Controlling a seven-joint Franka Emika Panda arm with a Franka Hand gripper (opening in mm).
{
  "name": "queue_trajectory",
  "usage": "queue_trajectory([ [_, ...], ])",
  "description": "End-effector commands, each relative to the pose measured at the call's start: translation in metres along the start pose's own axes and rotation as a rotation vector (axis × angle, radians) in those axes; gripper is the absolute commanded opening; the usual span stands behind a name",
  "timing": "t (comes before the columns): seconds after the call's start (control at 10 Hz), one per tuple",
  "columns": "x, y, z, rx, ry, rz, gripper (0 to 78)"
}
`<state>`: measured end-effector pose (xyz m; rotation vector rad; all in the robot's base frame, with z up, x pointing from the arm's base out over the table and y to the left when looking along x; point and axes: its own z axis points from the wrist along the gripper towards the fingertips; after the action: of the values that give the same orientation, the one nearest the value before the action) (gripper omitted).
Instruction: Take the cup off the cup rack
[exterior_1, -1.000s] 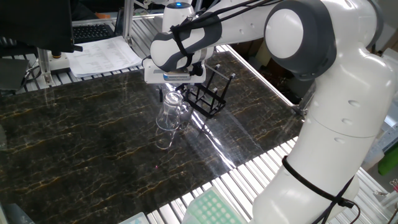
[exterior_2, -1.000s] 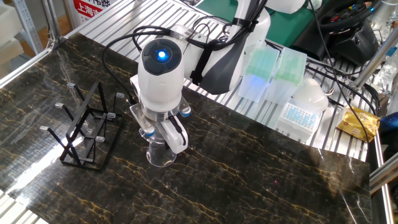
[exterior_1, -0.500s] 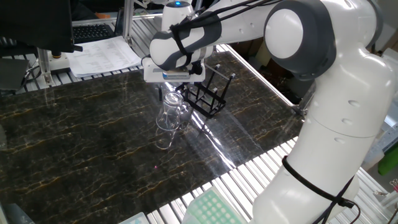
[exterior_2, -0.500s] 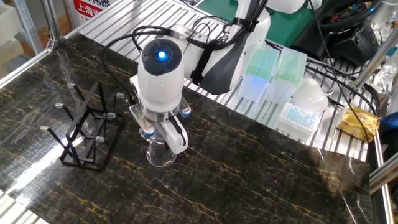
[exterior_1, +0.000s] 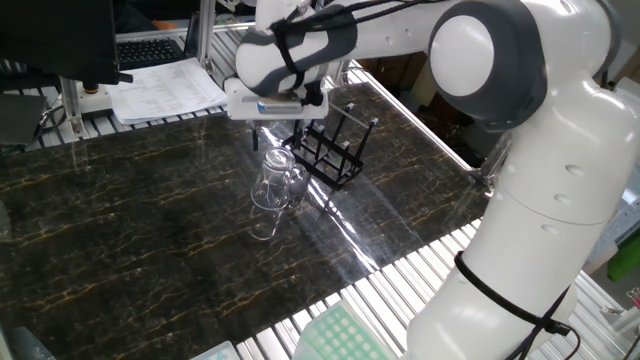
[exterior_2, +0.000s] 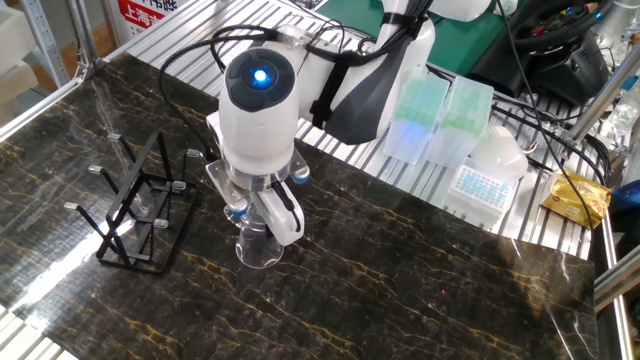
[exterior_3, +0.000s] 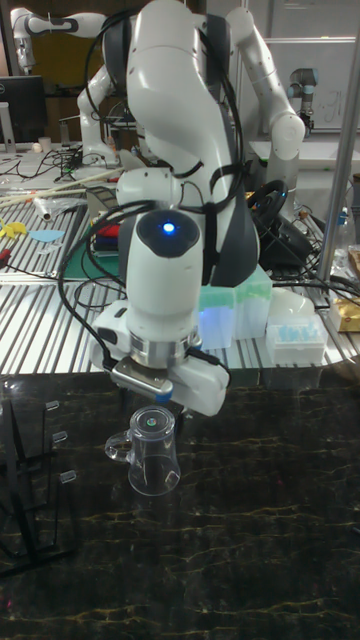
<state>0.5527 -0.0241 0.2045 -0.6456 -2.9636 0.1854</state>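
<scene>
Gripper (exterior_3: 160, 400) fingers spread and empty, I am hovering over the cup (exterior_3: 150, 450), standing freed on the table (exterior_2: 420, 280) beside the cup rack (exterior_2: 135, 210).

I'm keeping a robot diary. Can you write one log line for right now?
cup: on table, off cup rack | gripper: just above cup, not holding it | task: looks done
</scene>
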Motion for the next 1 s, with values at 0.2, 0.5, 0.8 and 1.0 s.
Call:
queue_trajectory([
  [0.2, 0.0, -0.02, -0.079, -0.015, 0.022, -0.02, 77.4],
  [0.5, 0.001, -0.044, -0.118, -0.026, 0.05, -0.049, 77.4],
  [0.8, 0.002, -0.071, -0.149, -0.019, 0.068, -0.099, 77.4],
  [1.0, 0.004, -0.08, -0.156, -0.014, 0.059, -0.112, 77.4],
])
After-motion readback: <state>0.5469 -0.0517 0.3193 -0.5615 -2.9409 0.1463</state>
